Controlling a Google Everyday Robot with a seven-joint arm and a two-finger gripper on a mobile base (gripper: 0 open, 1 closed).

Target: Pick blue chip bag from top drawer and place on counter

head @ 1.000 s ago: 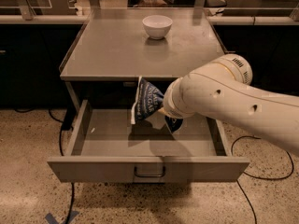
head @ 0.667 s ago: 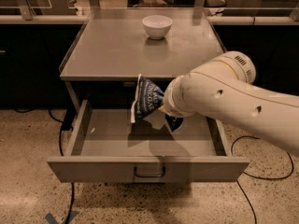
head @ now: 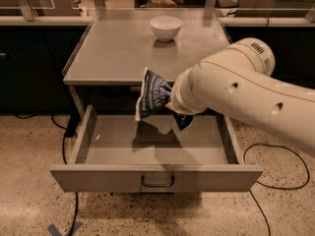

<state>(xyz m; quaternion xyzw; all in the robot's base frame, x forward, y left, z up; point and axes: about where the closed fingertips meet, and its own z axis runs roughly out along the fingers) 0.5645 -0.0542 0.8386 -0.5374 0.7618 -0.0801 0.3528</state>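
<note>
Above the open top drawer [head: 113, 146], the gripper [head: 170, 106], jaws tight on the blue chip bag [head: 151, 96].

Crinkly glossy blue chip bag [head: 152, 95] clamped in jaws over matt grey metal top drawer [head: 98, 178], dull brushed-metal desk [head: 113, 53], glossy white bowl [head: 166, 27]

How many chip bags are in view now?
1: the blue chip bag, held by the gripper above the open top drawer. The arm may hide others.
</note>
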